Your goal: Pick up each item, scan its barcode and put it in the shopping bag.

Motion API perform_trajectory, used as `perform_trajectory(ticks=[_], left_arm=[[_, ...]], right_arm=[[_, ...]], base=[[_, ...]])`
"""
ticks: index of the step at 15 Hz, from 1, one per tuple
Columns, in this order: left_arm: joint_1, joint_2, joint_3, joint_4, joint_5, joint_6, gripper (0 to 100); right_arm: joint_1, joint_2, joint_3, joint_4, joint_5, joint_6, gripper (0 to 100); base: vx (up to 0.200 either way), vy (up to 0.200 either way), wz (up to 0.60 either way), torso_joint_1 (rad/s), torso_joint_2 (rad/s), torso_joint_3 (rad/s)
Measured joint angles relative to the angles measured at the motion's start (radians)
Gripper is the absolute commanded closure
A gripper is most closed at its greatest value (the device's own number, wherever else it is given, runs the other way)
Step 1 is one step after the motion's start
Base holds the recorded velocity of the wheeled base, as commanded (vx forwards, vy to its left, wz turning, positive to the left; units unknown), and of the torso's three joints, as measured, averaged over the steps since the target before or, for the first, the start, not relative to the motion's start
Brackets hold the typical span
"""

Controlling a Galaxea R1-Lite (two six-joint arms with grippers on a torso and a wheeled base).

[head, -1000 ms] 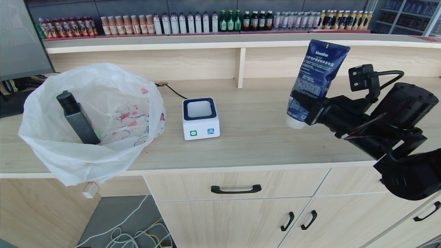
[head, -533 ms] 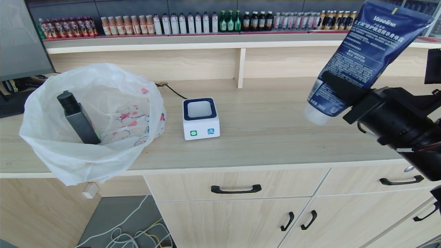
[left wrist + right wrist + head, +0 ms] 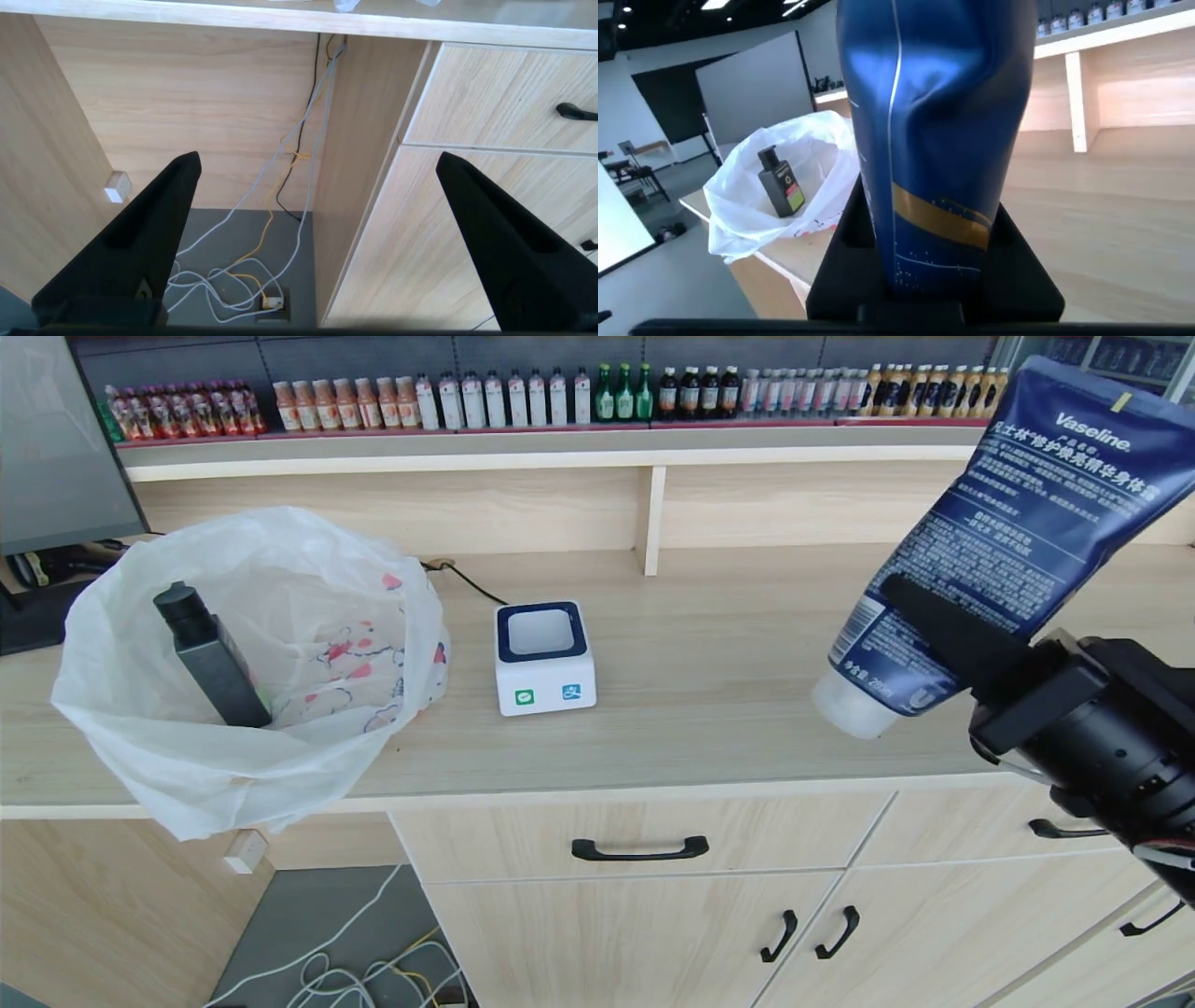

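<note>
The blue tube (image 3: 1018, 523) ran off the head view's right edge at its crimped end and off the right wrist view's top, a finger (image 3: 952, 630) of the right gripper (image 3: 901, 607) covered some print, and the shopping bag's (image 3: 187, 775) near fold hid the dark bottle's (image 3: 210, 653) base.

The shopping bag (image 3: 247, 663) sits on the counter (image 3: 709, 709) left of the scanner (image 3: 545, 656), with a bottle (image 3: 210, 653) standing inside it. Right of the scanner, my right gripper (image 3: 943, 630) holds the lotion tube (image 3: 1008, 532) above the counter.
</note>
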Motion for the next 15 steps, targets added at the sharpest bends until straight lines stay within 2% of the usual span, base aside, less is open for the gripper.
perform_trajectory(ticks=[6, 9, 15], left_arm=[[0.000, 0.000, 0.000, 0.000, 0.000, 0.000, 0], [-0.001, 0.000, 0.000, 0.000, 0.000, 0.000, 0], [0.000, 0.000, 0.000, 0.000, 0.000, 0.001, 0]], right_arm=[[0.239, -0.050, 0.129, -0.001, 0.016, 0.026, 100], [0.269, -0.053, 0.137, -0.001, 0.114, 0.090, 100], [0.301, -0.057, 0.074, -0.001, 0.207, 0.298, 100]], base=[[0.000, 0.000, 0.00, 0.000, 0.00, 0.000], [0.000, 0.000, 0.00, 0.000, 0.00, 0.000], [0.000, 0.000, 0.00, 0.000, 0.00, 0.000]])
